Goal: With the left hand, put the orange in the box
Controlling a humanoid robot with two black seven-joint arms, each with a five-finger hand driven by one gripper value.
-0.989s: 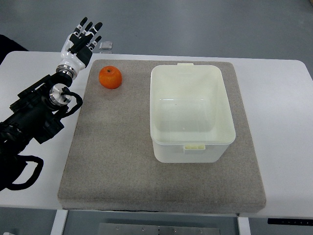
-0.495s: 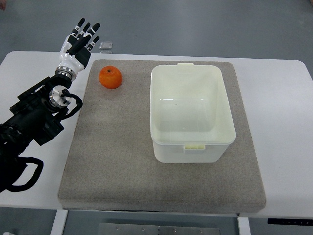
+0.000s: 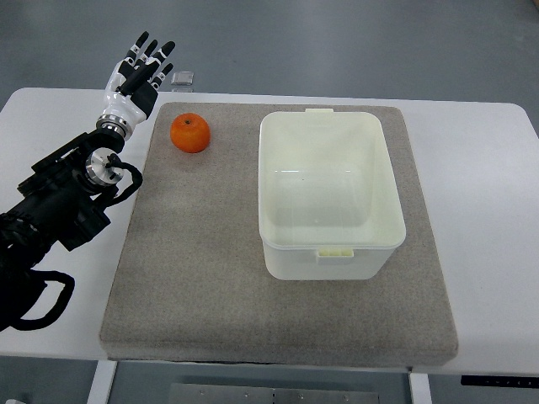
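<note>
At ten o'clock in our view, our left hand [image 3: 135, 77] hangs over the far left corner of the white table [image 3: 480, 160], fingers [image 3: 148, 52] spread and straight, holding nothing. Its dark forearm runs back toward eight o'clock and leaves by the left edge. Our right hand does not show.

Outward from the hand, at about four o'clock of it, we note the orange [image 3: 190, 133]. It sits on the grey mat [image 3: 194, 269] near the mat's far left corner, clear of the palm, not touching it. Just beyond the fingertips, at the table's far edge, lies a small clear square object [image 3: 183, 79]; we cannot tell what it is.

Farther out, at three o'clock from the orange and well apart from it, stands the box [image 3: 330, 126], cream plastic, open-topped, nothing visible inside. It occupies the right half of the mat.

Progress, as we judge it: nothing of the task is done. The orange is ungrasped and the box holds nothing. Left to do: bring the hand to the orange, close on it, lift, carry it over the near wall of the box, let go. The fruit is round and may roll if nudged.
</note>
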